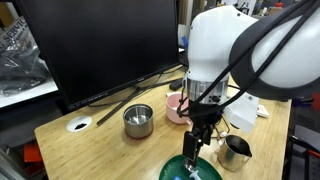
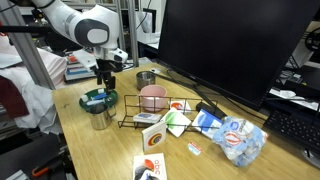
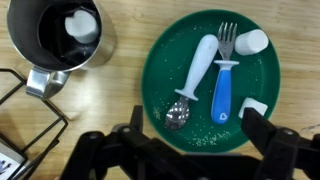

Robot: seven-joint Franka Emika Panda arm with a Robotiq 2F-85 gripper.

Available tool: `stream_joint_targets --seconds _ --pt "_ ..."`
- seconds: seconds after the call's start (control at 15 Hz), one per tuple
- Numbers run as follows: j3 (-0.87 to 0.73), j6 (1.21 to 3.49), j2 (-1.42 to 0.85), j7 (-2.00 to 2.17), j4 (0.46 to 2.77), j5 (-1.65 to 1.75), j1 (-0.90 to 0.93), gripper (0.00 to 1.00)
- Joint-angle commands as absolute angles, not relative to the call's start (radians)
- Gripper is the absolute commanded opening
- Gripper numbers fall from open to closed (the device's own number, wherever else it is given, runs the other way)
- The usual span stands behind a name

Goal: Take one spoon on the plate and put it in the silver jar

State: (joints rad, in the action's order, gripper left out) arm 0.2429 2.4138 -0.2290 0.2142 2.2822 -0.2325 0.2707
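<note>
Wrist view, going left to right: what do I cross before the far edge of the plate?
silver jar → the plate, near rim → spoon with the white handle → fork with the blue handle

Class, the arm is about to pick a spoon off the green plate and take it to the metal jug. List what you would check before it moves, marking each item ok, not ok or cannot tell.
1. Hand open and empty: ok.
2. Hand above the round dark green plate: ok.
3. White-handled spoon with a metal bowl lying flat, nothing on top: ok.
4. Gap to the blue-handled fork wide enough for a finger: cannot tell.
5. Small shiny metal jug upright, mouth open: ok, though something white already sits inside.
</note>
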Motion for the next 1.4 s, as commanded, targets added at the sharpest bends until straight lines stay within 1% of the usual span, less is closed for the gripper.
stream_joint_targets --seconds 0.0,0.27,0.73,1.07,1.33 --pt "0.245 2.412 -0.229 0.215 2.282 -0.232 0.269 1.00" --pt "0.254 2.430 -0.250 0.215 2.276 -0.276 0.265 1.00" --pt "0.262 2.535 -0.323 0.329 2.290 -0.328 0.291 1.00" --pt "0.228 2.663 -0.349 0.516 2.317 -0.314 0.336 1.00" --pt "0.216 2.694 -0.349 0.607 2.339 -0.328 0.336 1.00"
